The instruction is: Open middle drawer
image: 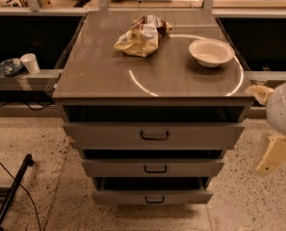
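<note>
The grey metal cabinet [152, 81] has three drawers stacked below its top. The middle drawer [181, 168] has a flat grey front with a small black loop handle [155, 169]. A dark gap shows above its front. The top drawer [195, 135] is taller, and the bottom drawer [181, 197] sits just above the floor. My gripper [276, 134], white and cream, hangs at the right edge of the camera view. It is to the right of the cabinet, just above countertop height, and touches nothing.
A crumpled snack bag [140, 35] and a white bowl [211, 52] sit on the cabinet top. A paper cup [30, 62] stands on the ledge at left. A black pole and cables [10, 196] lie on the speckled floor at lower left.
</note>
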`<action>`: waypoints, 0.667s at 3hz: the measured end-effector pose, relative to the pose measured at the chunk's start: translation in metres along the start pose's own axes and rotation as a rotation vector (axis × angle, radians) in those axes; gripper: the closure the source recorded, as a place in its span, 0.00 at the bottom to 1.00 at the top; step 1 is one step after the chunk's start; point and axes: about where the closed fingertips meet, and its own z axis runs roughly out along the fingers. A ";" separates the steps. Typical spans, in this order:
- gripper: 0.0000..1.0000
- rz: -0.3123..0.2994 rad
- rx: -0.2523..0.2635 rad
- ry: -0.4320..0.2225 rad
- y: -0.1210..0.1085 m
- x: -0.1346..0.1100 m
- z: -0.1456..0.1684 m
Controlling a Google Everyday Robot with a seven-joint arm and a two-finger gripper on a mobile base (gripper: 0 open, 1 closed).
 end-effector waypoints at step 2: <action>0.00 -0.070 -0.012 0.109 0.000 0.008 0.012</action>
